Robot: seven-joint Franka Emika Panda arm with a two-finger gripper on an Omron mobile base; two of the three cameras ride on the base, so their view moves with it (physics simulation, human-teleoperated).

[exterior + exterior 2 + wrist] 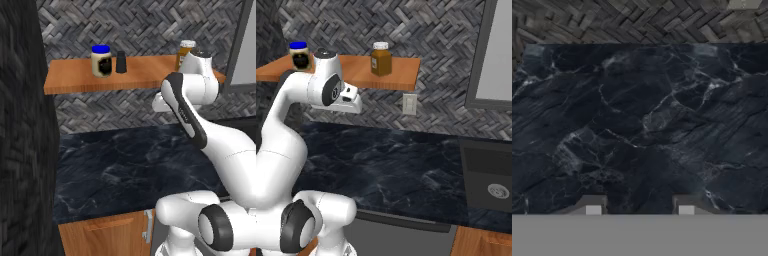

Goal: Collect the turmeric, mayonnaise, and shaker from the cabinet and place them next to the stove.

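My claw (639, 207) hangs empty, tips apart, over the counter (640, 125); nothing collected, next I reach up to the cabinet (75, 75) for the turmeric (381, 59).

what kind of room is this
Most likely a kitchen, a rendered one: a dark marble counter over wooden cupboards, a herringbone tiled wall, and an open shelf holding a mayonnaise jar, shaker and turmeric jar.

A kitchen: black marble counter (125, 165) (herringbone backsplash (140, 25)) over wooden cupboards (110, 235).
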